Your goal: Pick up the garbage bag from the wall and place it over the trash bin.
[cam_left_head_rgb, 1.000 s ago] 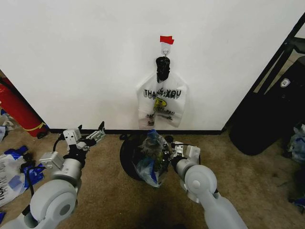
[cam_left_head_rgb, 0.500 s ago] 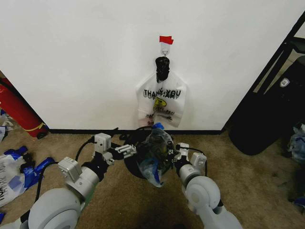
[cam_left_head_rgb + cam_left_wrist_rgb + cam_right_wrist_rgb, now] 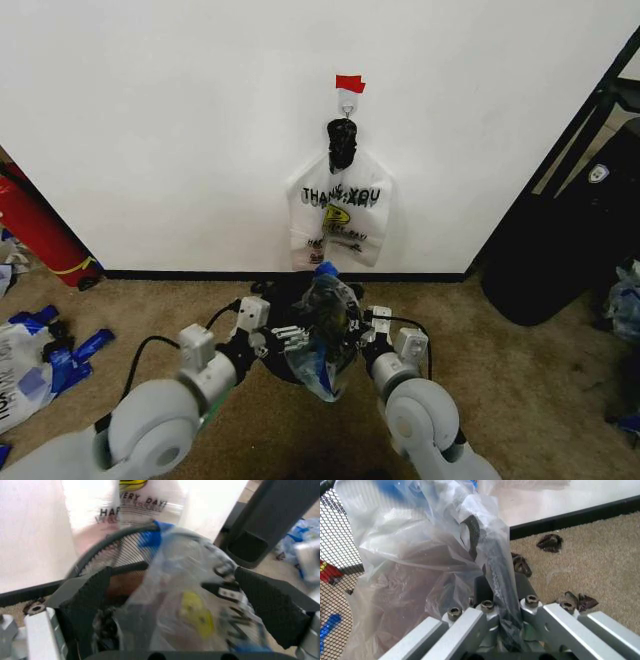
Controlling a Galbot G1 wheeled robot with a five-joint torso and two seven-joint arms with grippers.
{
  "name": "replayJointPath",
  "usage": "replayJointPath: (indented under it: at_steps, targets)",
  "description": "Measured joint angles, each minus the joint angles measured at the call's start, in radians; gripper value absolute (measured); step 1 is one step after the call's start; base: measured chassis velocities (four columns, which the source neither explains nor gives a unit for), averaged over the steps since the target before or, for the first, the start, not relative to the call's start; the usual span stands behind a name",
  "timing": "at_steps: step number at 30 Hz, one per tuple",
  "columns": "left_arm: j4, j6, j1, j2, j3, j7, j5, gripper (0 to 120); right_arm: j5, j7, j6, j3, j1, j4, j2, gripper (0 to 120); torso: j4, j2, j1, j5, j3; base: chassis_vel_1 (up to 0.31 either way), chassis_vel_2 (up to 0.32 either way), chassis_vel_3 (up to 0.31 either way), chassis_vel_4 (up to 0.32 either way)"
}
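The see-through garbage bag [image 3: 322, 318] with blue handles hangs bunched over the black wire-mesh trash bin [image 3: 272, 318], which stands on the carpet below the white wall [image 3: 150, 120]. My right gripper [image 3: 352, 335] is shut on the bag's right side; in the right wrist view the gripper [image 3: 485, 566] pinches the crinkled plastic [image 3: 415, 551] next to the bin's mesh [image 3: 335, 536]. On the bag's left side my left gripper [image 3: 292, 336] is open. The left wrist view has its black pads [image 3: 92, 600] spread wide around the bag [image 3: 190, 573], with the bin rim [image 3: 120, 547] behind.
A see-through whitish "THANK YOU" bag [image 3: 340, 215] hangs from the hook under red tape [image 3: 349, 83]. A red cylinder [image 3: 35, 230] and white-and-blue bags [image 3: 25, 370] lie at the left. A big black bulk [image 3: 560, 250] stands at the right. Dark scraps [image 3: 550, 542] dot the carpet.
My left arm has swung right from the open carpet to the bag's left side, gripper open around it. The right gripper keeps its hold, and the bag has risen slightly.
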Motion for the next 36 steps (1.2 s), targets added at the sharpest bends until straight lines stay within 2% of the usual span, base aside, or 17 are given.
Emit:
replayJointPath:
  at_steps: [4,9,15,24,25,29,33,34,36]
  targets:
    - [0.033,0.011,-0.052,-0.021,0.025,-0.016,-0.051,97,-0.001,0.001,-0.003,0.001,-0.005,0.004,-0.003,0,0.0000,0.000,0.000,0.0001,0.000,0.000,0.000,0.000,0.000]
    - [0.051,0.019,-0.060,-0.044,0.030,-0.021,-0.103,96,0.002,0.007,-0.007,-0.005,-0.009,0.007,-0.008,0,0.0001,0.000,0.000,0.0000,0.000,0.000,0.000,0.000,0.000]
    - [0.067,0.019,-0.063,-0.059,0.037,-0.020,-0.110,95,0.004,0.010,-0.010,-0.015,-0.009,0.007,-0.003,0,0.0002,0.000,0.000,0.0001,0.000,0.000,0.000,0.000,0.000]
    - [0.130,0.027,-0.069,-0.132,0.041,-0.030,-0.094,93,0.005,0.015,-0.014,-0.019,-0.021,0.017,-0.001,0,0.0001,0.000,0.000,0.0000,0.000,0.000,0.000,0.000,0.000]
    - [0.137,0.026,-0.071,-0.138,0.042,-0.031,-0.094,86,0.006,0.016,-0.015,-0.018,-0.022,0.018,-0.003,0,0.0001,0.000,0.000,0.0000,0.000,0.000,0.000,0.000,0.000]
    - [0.149,0.021,-0.073,-0.144,0.048,-0.032,-0.094,79,0.008,0.016,-0.016,-0.017,-0.023,0.020,-0.004,0,0.0001,0.000,0.000,0.0000,0.000,0.000,0.000,0.000,0.000]
    - [0.159,0.014,-0.074,-0.151,0.059,-0.033,-0.094,57,0.010,0.017,-0.017,-0.018,-0.021,0.021,-0.003,0,0.0003,0.000,0.000,0.0001,0.000,0.000,0.000,0.000,0.000]
    - [0.159,0.014,-0.074,-0.151,0.059,-0.033,-0.094,57,0.010,0.017,-0.017,-0.018,-0.021,0.021,-0.003,0,0.0003,0.000,0.000,0.0001,0.000,0.000,0.000,0.000,0.000]
    - [0.164,0.013,-0.080,-0.156,0.064,-0.034,-0.092,48,0.011,0.018,-0.018,-0.018,-0.021,0.022,-0.002,0,0.0001,0.000,0.000,0.0001,0.000,0.000,0.000,0.000,0.000]
